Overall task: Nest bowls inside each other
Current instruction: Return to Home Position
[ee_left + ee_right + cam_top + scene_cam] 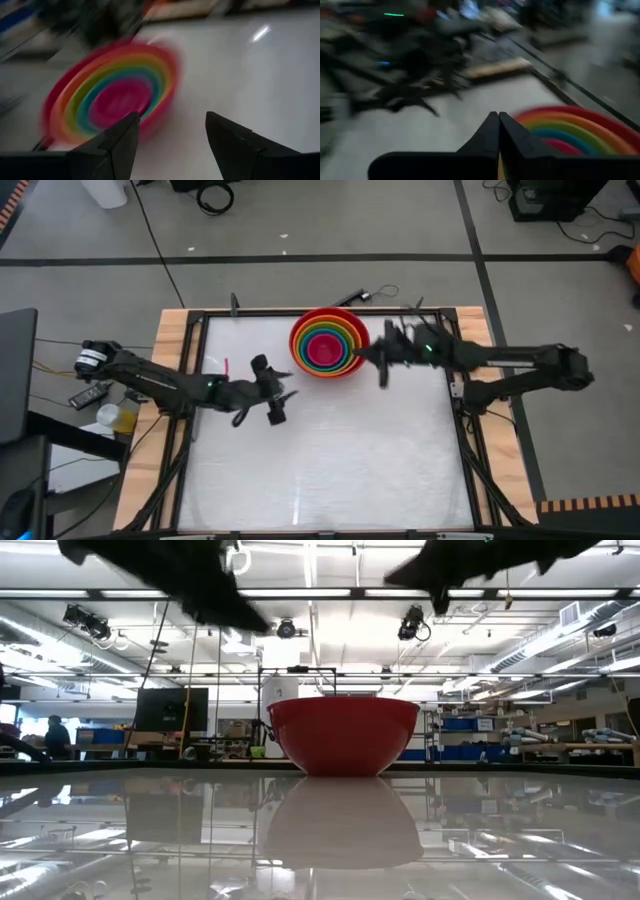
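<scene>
A stack of nested bowls (328, 342) stands on its base on the white table near the far edge: red outermost, then orange, yellow, green and blue, with a pink one innermost. The low view shows only the red outer bowl (343, 733). My left gripper (277, 395) hovers open to the left of the stack and nearer the front, with nothing between its fingers (170, 140). My right gripper (383, 368) is shut and empty just right of the stack, raised above the table (498, 131).
Black frame rails (200, 330) and wooden side boards border the table. White table surface (330, 470) spreads across the near half. Small objects (105, 415) lie off the left edge by the left arm's base.
</scene>
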